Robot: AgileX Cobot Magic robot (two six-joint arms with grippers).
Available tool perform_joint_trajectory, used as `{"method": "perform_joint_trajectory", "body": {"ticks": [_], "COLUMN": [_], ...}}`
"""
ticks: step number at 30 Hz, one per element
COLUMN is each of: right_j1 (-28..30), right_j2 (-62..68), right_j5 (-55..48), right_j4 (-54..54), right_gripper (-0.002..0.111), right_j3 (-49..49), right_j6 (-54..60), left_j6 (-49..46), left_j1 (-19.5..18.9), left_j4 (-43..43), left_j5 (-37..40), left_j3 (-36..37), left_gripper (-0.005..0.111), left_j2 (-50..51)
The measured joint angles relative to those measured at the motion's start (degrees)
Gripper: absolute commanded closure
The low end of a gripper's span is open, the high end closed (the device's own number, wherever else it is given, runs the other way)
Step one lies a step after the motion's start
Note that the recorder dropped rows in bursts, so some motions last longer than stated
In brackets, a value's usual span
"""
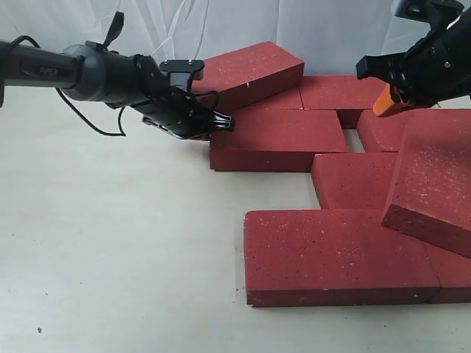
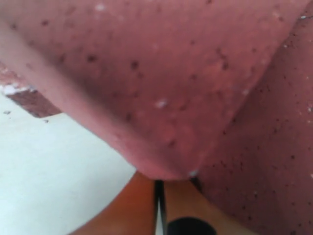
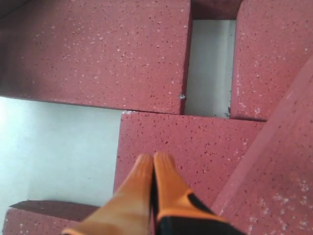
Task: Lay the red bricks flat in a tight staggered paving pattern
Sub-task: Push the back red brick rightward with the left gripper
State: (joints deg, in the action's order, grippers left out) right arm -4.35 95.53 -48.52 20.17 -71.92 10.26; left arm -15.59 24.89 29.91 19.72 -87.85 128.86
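Exterior view: red bricks (image 1: 331, 254) clustered on the right half of a pale table (image 1: 110, 243), most lying flat in offset rows; a small gap of bare table between two at the rear; one rear brick (image 1: 250, 70) tilted, resting partly on the flat brick (image 1: 276, 136) in front of it; another tilted brick (image 1: 434, 184) at the right edge, leaning over the front rows. Left gripper (image 1: 221, 121) reaching in from the left, right at the left end of that flat brick, just under the near corner of the rear tilted one. Left wrist view: blurred brick corner (image 2: 161, 98) filling most of the picture; orange fingers (image 2: 132, 210) side by side with only a thin slit between them, tips hidden under the corner, nothing seen between. Right gripper (image 1: 386, 103) hanging above the rear right bricks, apart from them. Right wrist view: orange fingertips (image 3: 168, 171) pressed together, clamping nothing, over a flat speckled brick (image 3: 195, 142).
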Motion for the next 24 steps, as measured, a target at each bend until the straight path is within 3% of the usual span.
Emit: {"method": "perform_joint_trajectory", "body": {"ticks": [24], "right_j1": [0.0], "right_j2": [0.0], "right_j5": [0.1], "right_j4": [0.0], "right_gripper": [0.109], "right_j3": [0.0], "right_j6": [-0.1], "left_j6": [-3.5], "left_j1": [4.6], "left_j4": [1.8], "left_j5": [-4.5], "left_j3": [-2.0], "left_gripper": [0.107], "left_j2": [1.8]}}
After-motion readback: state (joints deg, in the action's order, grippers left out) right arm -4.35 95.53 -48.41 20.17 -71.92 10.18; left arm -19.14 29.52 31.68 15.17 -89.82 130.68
